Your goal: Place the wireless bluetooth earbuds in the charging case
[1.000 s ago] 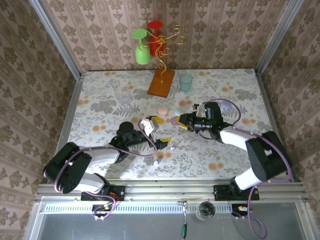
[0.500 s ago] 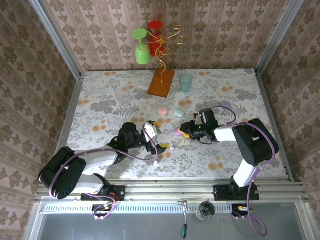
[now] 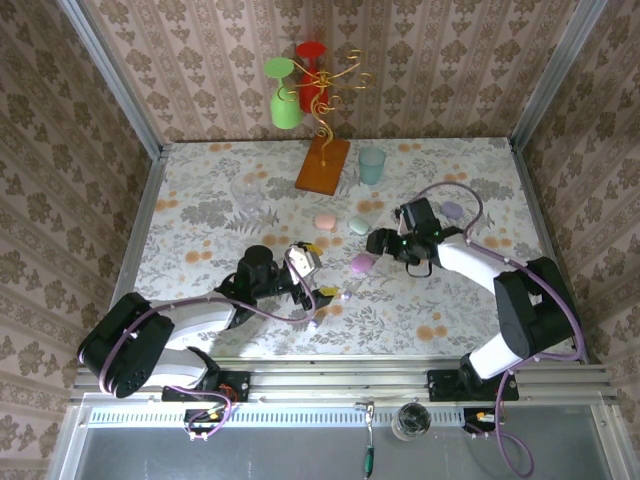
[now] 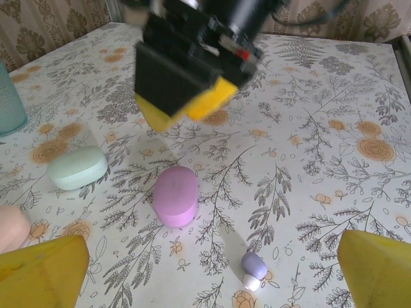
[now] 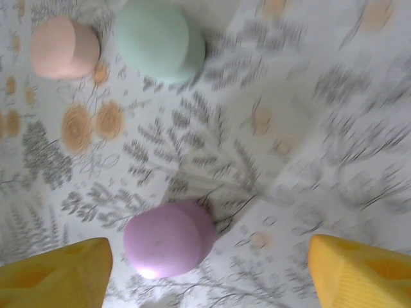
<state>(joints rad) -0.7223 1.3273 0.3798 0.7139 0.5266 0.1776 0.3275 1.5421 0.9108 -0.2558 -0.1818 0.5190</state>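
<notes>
A small glossy purple earbud with a white tip lies on the floral-patterned counter. It sits between the left arm's yellow fingers, which are spread wide and grip nothing. In the left wrist view the earbud is nearer the finger at the right edge and touches neither finger.

At 11 o'clock from the earbud, and apart from it, a rounded purple pebble-shaped case rests on the counter. A mint-green pebble-shaped case lies at 10 o'clock from the purple case. A pale pink pebble-shaped case sits at the left edge of that view.

The right arm's fingers also stand wide apart and hold nothing. In the right wrist view the purple case lies free on the counter between them, closer to the finger in the lower left corner and touching neither. From the left wrist, the right arm's fingers hang above the counter at 12 o'clock from the purple case.
</notes>
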